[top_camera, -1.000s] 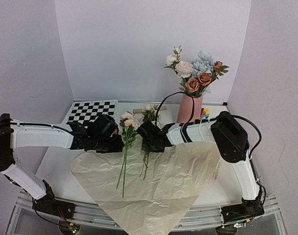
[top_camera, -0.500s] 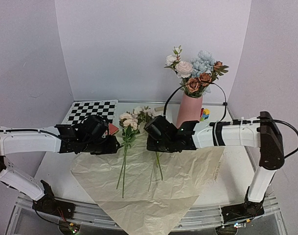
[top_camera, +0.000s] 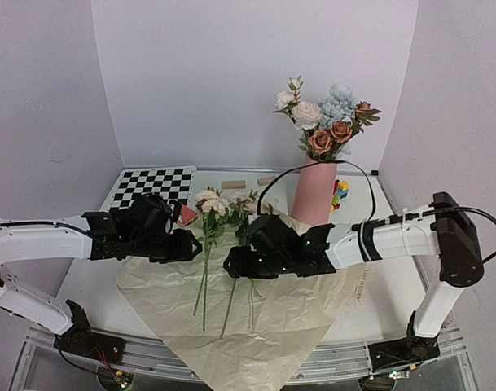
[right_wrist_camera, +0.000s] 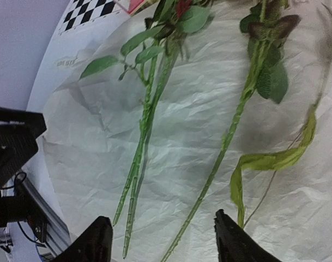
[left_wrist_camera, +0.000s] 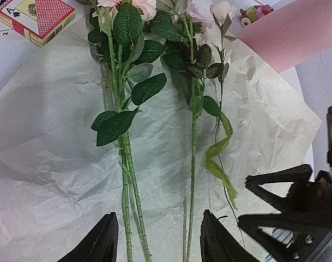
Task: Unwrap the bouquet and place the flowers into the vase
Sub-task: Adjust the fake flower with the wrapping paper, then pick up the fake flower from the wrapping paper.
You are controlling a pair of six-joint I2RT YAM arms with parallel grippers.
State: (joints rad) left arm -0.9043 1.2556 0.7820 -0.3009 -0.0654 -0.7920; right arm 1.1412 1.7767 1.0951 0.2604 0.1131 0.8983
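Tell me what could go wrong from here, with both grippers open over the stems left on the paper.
1. The paired stems lie pressed together on the paper; the left gripper may lift both or pinch paper.
2. A loose green strip curls beside the single stem; the right gripper could snag it.
3. The vase is already crowded with flowers; forcing another in might tip it.

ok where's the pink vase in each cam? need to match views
Top external: pink vase stands upright at the back, right of centre.
Left wrist: pink vase fills the top-right corner, seen only in part.
Right wrist: not in it.
Shared landmark: the crinkled paper sheet with loose stems lying on it shows in all three.
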